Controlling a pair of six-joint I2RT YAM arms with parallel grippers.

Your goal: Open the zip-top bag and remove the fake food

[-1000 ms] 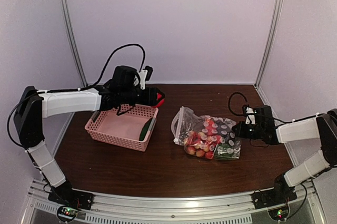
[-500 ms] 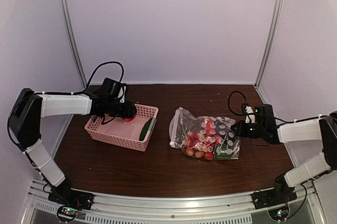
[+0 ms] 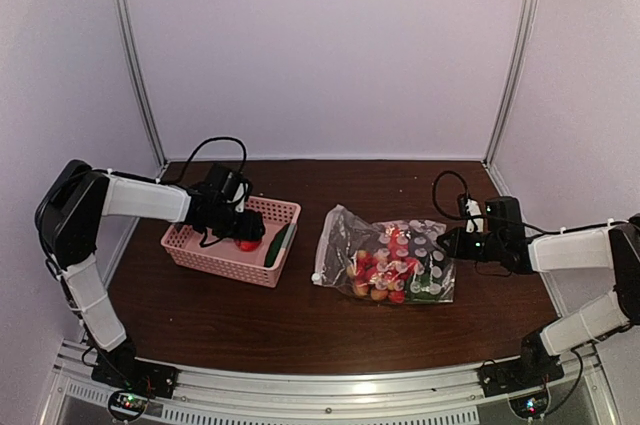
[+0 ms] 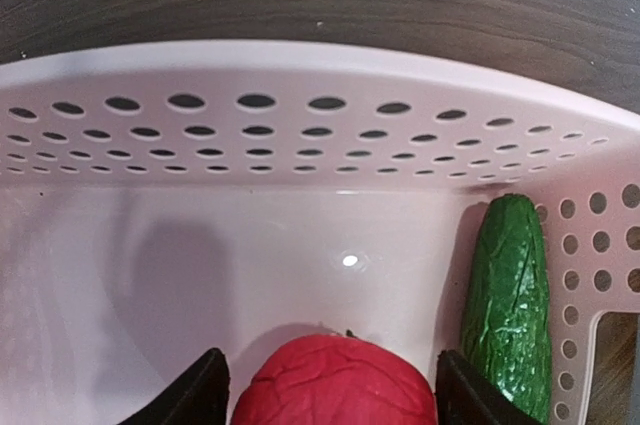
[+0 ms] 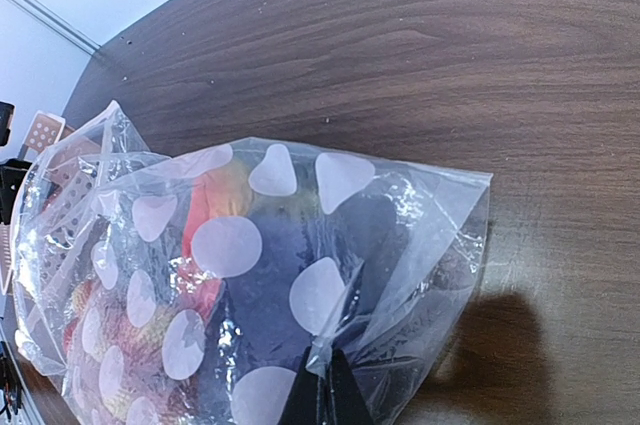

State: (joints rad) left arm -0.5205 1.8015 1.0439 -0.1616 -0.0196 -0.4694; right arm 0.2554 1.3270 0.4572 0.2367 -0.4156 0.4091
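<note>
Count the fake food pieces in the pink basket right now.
2. A green cucumber lies along the pink basket's right wall; a red piece sits low in the basket between the left gripper's fingers. The gripper may hide others.

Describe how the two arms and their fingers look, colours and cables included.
The left arm and right arm wear white shells over black joints. A black cable loops above the left wrist, another beside the right. The left fingers and right fingers are plain black wedges. Each base shows small red and green lights.
</note>
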